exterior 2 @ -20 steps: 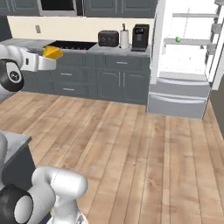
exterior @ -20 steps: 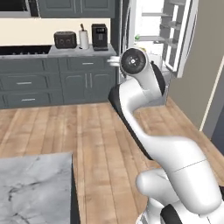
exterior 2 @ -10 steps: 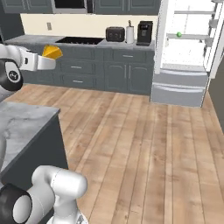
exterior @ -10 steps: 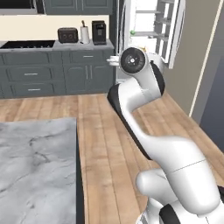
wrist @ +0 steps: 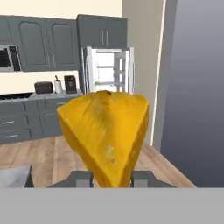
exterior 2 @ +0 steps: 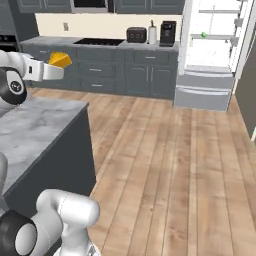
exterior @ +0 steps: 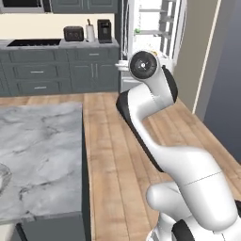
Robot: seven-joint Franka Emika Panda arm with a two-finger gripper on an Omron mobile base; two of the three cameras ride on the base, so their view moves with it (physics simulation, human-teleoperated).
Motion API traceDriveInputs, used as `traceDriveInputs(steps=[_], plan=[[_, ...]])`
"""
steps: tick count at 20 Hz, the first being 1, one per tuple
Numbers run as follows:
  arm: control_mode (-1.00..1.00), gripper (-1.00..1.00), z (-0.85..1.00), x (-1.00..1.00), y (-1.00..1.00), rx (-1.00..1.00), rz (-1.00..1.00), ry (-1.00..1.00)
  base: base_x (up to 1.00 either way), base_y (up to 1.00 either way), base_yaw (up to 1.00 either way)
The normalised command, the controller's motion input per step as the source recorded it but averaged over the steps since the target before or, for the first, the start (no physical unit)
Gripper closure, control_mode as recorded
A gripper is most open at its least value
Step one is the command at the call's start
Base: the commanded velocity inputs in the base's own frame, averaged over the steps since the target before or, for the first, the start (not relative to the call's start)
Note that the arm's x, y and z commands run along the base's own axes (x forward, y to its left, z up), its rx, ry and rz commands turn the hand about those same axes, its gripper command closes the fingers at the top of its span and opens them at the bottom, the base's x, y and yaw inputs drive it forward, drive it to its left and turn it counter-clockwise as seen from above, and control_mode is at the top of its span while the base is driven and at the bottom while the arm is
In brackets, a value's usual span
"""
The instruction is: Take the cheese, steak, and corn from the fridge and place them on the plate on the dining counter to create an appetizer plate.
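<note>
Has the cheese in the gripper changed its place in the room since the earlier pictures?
Yes. The cheese, clamped in the gripper, has travelled with the base toward the dining counter, whose marble top now reaches under the arm, and away from the open fridge.

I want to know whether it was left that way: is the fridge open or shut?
Open. The fridge shows its bright white shelves, with a door swung aside, while the gripper holds the cheese.

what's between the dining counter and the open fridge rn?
Bare wood floor between the dining counter and the fridge, clearest in the right base view. The gripper carries the cheese above the floor.
</note>
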Motion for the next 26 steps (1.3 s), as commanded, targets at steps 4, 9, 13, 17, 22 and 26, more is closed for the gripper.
traceDriveInputs(steps=[4,9,13,17,22,26], plan=[[1.0,1.0,0.0,0.0,0.0,0.0,0.0,0.0,-1.0,0.12,0.0],[1.0,1.0,0.0,0.0,0.0,0.0,0.0,0.0,-1.0,0.35,0.0],[1.0,1.0,0.0,0.0,0.0,0.0,0.0,0.0,-0.97,0.93,0.0],[1.0,1.0,0.0,0.0,0.0,0.0,0.0,0.0,-0.52,1.0,0.0],[1.0,1.0,0.0,0.0,0.0,0.0,0.0,0.0,-0.04,1.0,0.0],[1.0,1.0,0.0,0.0,0.0,0.0,0.0,0.0,0.23,1.0,-0.02]])
